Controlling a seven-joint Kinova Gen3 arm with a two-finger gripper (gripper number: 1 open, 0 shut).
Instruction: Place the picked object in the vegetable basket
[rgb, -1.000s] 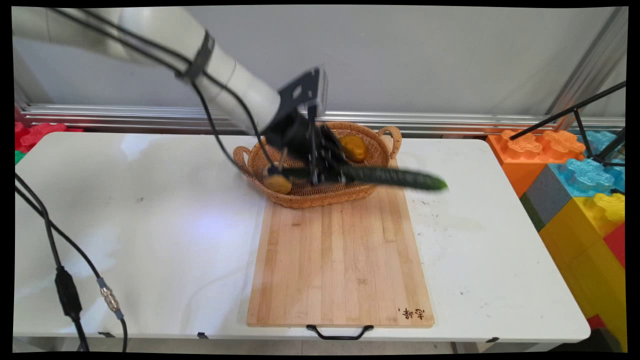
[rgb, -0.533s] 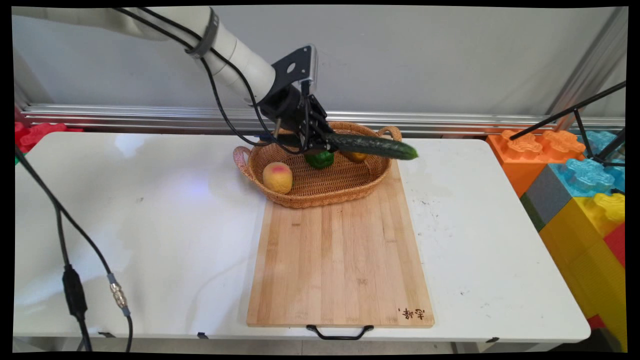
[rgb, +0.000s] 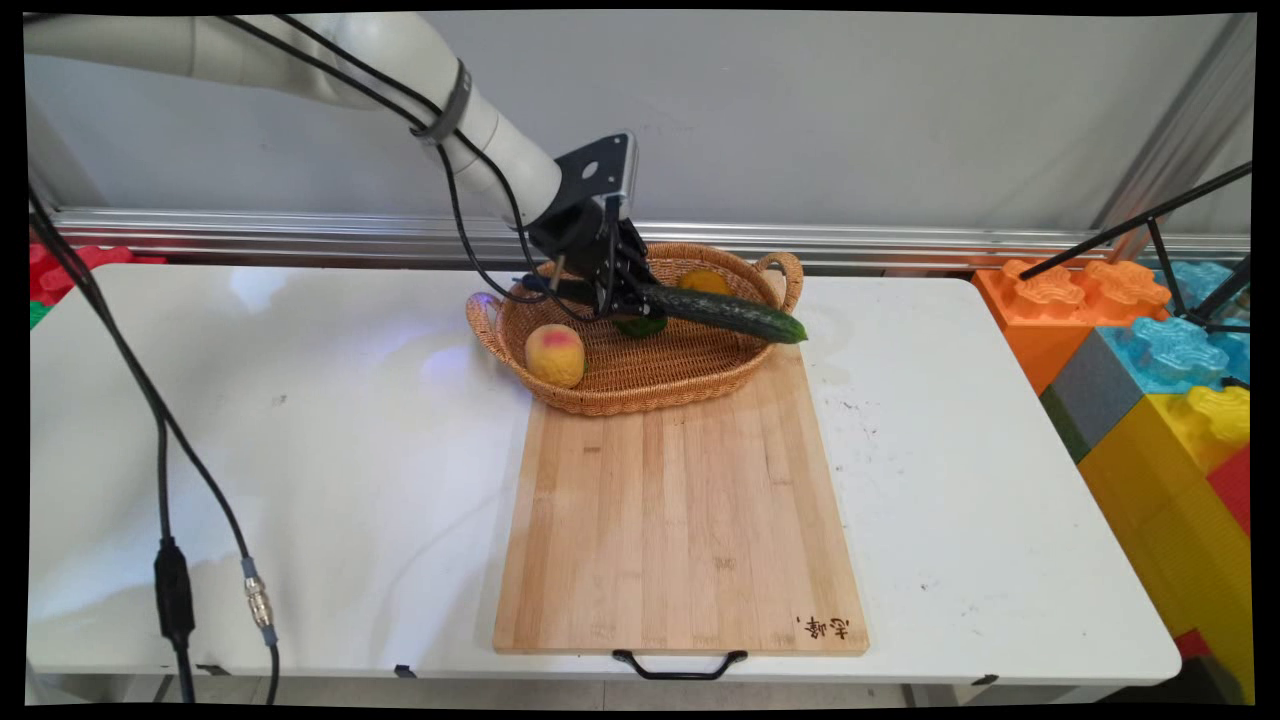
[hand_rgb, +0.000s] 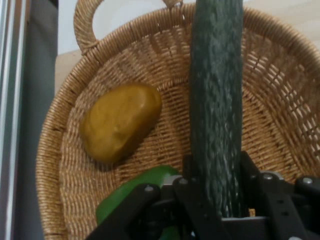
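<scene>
While the gripper (rgb: 622, 292) clamps one end of the cucumber (rgb: 722, 312), the long dark-green vegetable hangs over the basket (rgb: 640, 385), stretching from the basket's middle out past its right rim, its free tip tilted slightly downward and ending just beyond the wicker edge. Seen from the hand, the cucumber (hand_rgb: 216, 115) runs straight up between the two black fingers (hand_rgb: 253, 172), which press against its sides near the bottom of that view. Under the gripper, inside the basket, a green pepper (rgb: 640, 325) lies mostly hidden by the cucumber and the hand; the hand view shows only a glossy green part of it (hand_rgb: 130, 195) beside the linkage. A yellow-brown potato (rgb: 703, 281) rests toward the basket's far wall, and in the hand view it (hand_rgb: 120, 122) sits apart from the cucumber on the woven floor. A peach (rgb: 555, 354), yellow with a pink blush, lies at the basket's near left side against the rim. The basket stands on the far end of a wooden board (rgb: 680, 520), whose black handle sticks out at the end farthest from the basket. Both sit on the white table (rgb: 300, 420). Right of the basket, beyond the table's edge, colourful big blocks (rgb: 1150, 350) are stacked.
</scene>
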